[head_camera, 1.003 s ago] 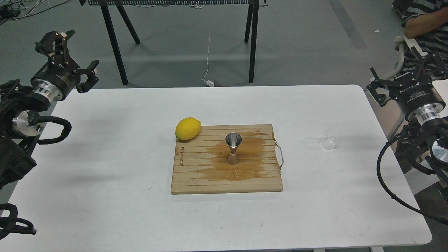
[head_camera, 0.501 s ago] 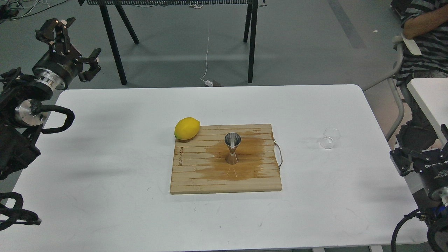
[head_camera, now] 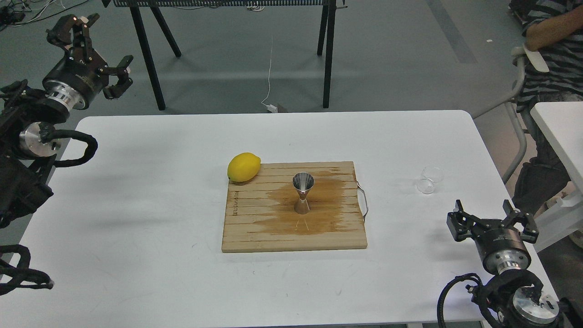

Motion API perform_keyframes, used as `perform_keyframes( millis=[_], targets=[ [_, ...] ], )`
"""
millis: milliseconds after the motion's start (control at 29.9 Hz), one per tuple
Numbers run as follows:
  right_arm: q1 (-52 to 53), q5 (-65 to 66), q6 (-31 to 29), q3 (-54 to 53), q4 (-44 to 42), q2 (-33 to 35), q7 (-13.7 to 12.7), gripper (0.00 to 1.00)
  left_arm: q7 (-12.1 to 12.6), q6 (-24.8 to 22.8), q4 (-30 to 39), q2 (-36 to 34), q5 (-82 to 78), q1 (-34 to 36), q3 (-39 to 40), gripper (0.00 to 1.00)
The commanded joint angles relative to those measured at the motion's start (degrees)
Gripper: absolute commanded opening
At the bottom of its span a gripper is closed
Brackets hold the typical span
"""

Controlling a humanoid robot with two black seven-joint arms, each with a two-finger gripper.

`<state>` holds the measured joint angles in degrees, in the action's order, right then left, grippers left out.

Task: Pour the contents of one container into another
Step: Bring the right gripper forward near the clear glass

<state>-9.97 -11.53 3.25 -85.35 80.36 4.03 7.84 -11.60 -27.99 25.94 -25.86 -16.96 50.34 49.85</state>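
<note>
The small clear cup [head_camera: 429,179] stands upright on the white table [head_camera: 136,191], right of the board. The steel hourglass jigger [head_camera: 302,193] stands upright in the middle of the wooden cutting board [head_camera: 255,232], on a dark wet stain. My right gripper [head_camera: 492,217] hovers open over the table's front right corner, below the cup and apart from it, fingers spread wide. My left gripper [head_camera: 93,48] is open, raised past the table's far left corner, far from both containers. Neither holds anything.
A yellow lemon [head_camera: 244,167] rests at the board's far left corner. The board has a metal handle [head_camera: 363,201] on its right side. Black trestle legs [head_camera: 150,59] stand behind the table. A seated person [head_camera: 553,50] and another white table [head_camera: 560,132] are at right.
My right arm dropped from the upper right edge to the front right corner of the table. My left gripper rose slightly toward the back left. Cup, jigger, lemon stayed put.
</note>
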Motion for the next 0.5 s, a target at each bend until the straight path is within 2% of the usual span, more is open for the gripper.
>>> perform_keyframes(
  millis=[0,468],
  targets=[
    [0.74,0.28,0.35,2.29,0.15,-0.34,0.07,1.0,-0.09,-0.01,0.07,0.02,0.0,0.02,0.07,1.0],
    [2.76,0.71,2.28,2.82,-0.29,-0.96,1.13,1.0,-0.09,-0.01,0.07,-0.07,0.0,1.69,-0.02,1.0]
  ],
)
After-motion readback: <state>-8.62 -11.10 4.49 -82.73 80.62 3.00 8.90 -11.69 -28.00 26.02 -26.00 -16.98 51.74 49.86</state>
